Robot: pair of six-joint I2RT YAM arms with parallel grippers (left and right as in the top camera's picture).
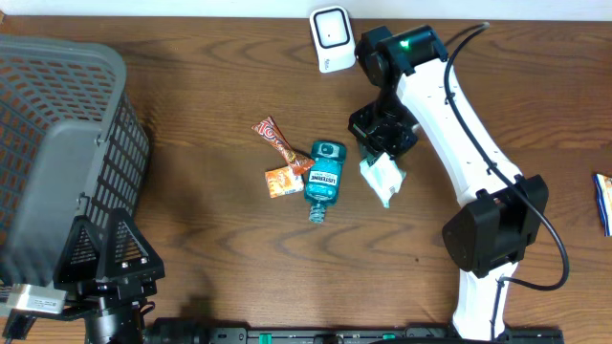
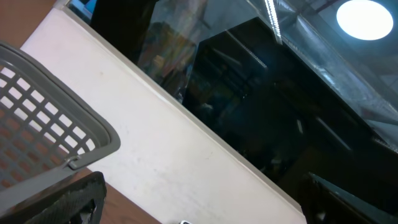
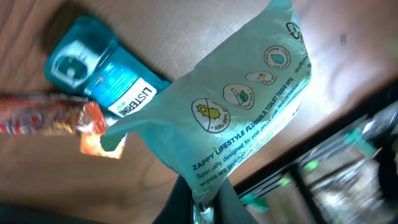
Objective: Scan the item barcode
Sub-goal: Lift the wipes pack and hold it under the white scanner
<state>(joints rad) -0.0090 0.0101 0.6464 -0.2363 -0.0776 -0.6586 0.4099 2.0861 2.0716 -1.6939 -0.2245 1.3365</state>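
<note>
The brown tabletop [image 1: 210,248] meets a white wall [image 1: 191,10]. The right end effector [image 3: 203,198] grips the wipes pack [image 3: 236,118] just beside a bottle [image 1: 323,177]. The left end effector [image 1: 105,256] stands wide, empty.

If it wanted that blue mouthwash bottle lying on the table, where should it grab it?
The mouthwash bottle is probably best pinched across its body near the neck, straight from above: it lies flat, label up, and snack packets crowd its left side toward the base.
</note>
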